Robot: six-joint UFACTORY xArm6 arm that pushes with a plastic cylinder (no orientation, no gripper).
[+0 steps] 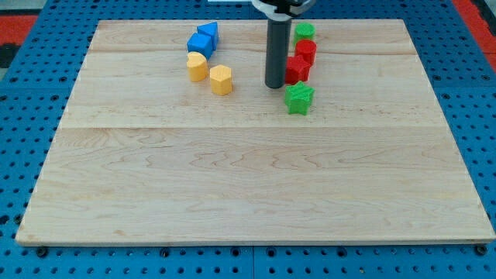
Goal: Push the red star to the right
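So my tip sits right at the red star's left edge, touching it or as good as, up near the top of the tabletop. No fingers on this rig, just the dark rod, so nothing to report as open or closed. Going by the star: a red block is just above it, touching, and a green block sits above that. A green star is just below. Off to the star's left are two yellow blocks, with two blue blocks above those.
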